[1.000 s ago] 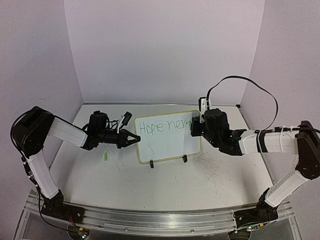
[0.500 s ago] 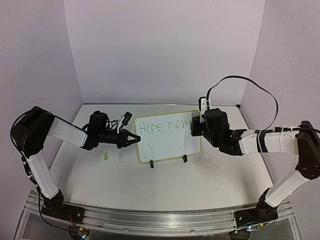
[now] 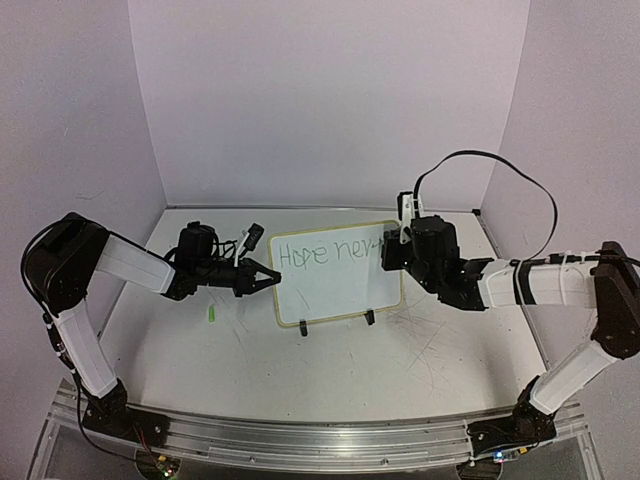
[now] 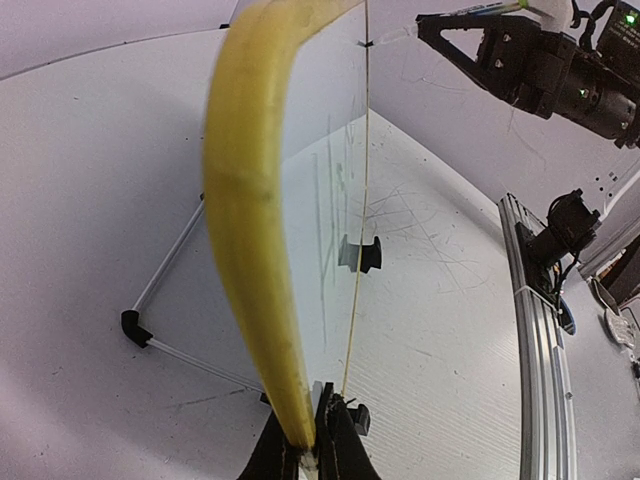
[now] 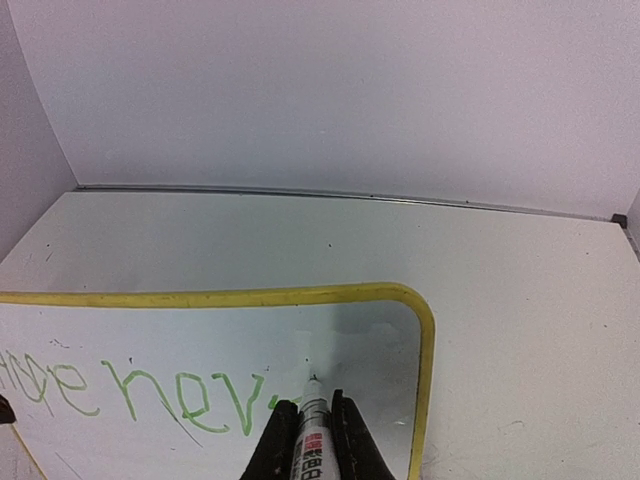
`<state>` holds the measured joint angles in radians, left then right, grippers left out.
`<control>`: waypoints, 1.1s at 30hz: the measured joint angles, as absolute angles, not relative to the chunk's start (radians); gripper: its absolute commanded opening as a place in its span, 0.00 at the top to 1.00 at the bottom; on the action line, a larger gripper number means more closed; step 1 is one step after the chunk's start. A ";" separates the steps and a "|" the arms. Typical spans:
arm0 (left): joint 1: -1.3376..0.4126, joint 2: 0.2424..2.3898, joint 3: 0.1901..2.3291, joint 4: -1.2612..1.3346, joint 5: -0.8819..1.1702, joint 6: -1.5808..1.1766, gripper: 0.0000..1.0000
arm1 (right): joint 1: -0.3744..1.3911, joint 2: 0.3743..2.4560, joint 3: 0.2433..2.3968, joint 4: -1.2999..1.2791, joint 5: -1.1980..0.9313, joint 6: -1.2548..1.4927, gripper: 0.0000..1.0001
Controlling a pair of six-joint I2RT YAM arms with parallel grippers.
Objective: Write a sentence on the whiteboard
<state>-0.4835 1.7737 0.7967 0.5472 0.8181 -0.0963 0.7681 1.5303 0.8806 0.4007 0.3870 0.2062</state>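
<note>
- The left gripper (image 3: 268,279) is closed tight on the yellow rim of the whiteboard (image 3: 340,292), at the board's 9 o'clock edge.
- The whiteboard stands upright mid-table (image 3: 300,370); the sentence (image 3: 322,254) reads "Hope nev" in green.
- The right gripper (image 3: 390,252), at the board's 2 o'clock, pinches a marker (image 5: 313,435), its tip at the board just past the "v".

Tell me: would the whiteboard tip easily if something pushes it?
Less likely to tip: the whiteboard's feet join a wide rod frame behind it. It looks thin, so likely light. The left gripper, shut on its edge, should steady it.
</note>
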 measured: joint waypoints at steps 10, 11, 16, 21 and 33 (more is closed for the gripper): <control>-0.484 1.774 0.798 0.541 0.816 -0.098 1.00 | 0.768 1.548 0.889 0.412 0.367 0.207 1.00; -0.484 1.774 0.798 0.541 0.816 -0.099 1.00 | 0.768 1.550 0.891 0.412 0.366 0.207 1.00; -0.484 1.774 0.798 0.540 0.815 -0.101 1.00 | 0.768 1.555 0.892 0.419 0.355 0.209 1.00; -0.484 1.774 0.798 0.540 0.815 -0.102 1.00 | 0.768 1.556 0.892 0.419 0.342 0.219 1.00; -0.484 1.774 0.798 0.540 0.815 -0.102 1.00 | 0.768 1.556 0.880 0.418 0.318 0.260 1.00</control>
